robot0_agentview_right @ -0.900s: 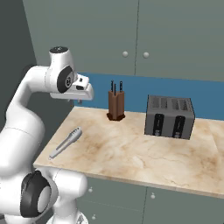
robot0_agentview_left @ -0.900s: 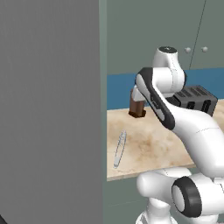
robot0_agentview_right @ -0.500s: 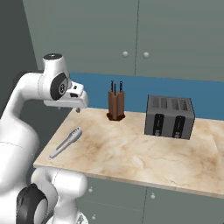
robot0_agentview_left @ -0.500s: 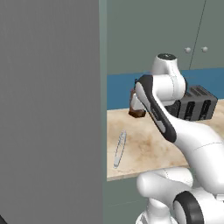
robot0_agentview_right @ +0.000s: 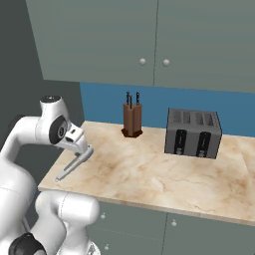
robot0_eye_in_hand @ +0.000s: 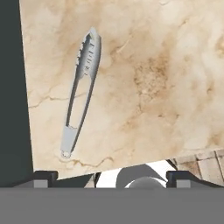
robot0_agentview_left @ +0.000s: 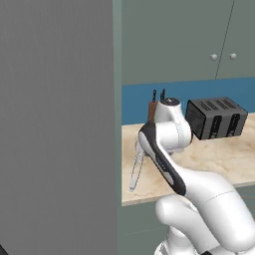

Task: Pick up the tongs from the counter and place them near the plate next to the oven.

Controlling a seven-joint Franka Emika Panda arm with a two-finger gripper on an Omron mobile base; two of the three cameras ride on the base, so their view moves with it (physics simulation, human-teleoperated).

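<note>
The tongs (robot0_eye_in_hand: 81, 89) lie flat on the beige marbled counter (robot0_eye_in_hand: 153, 87), close to its left edge, silvery and slim, with the joined end nearest the hand. My gripper (robot0_eye_in_hand: 111, 177) hovers above them, open, its two dark fingertips (robot0_eye_in_hand: 43, 176) far apart with nothing between them. From the right base view the hand (robot0_agentview_right: 74, 141) hangs just over the tongs (robot0_agentview_right: 73, 163) at the counter's (robot0_agentview_right: 149, 169) left end. In the left base view the tongs (robot0_agentview_left: 135, 170) lie beside my forearm. The plate and the oven are out of view.
A wooden knife block (robot0_agentview_right: 132, 119) stands at the back against the blue wall. A dark grey toaster (robot0_agentview_right: 193, 133) sits to its right. A tall grey panel (robot0_agentview_left: 55, 124) bounds the counter on the left. Grey-green wall cabinets (robot0_agentview_right: 149, 40) hang above.
The arm has swung down and to the left, bringing the hand from up near the knife block to just above the tongs. The tongs have not moved.
</note>
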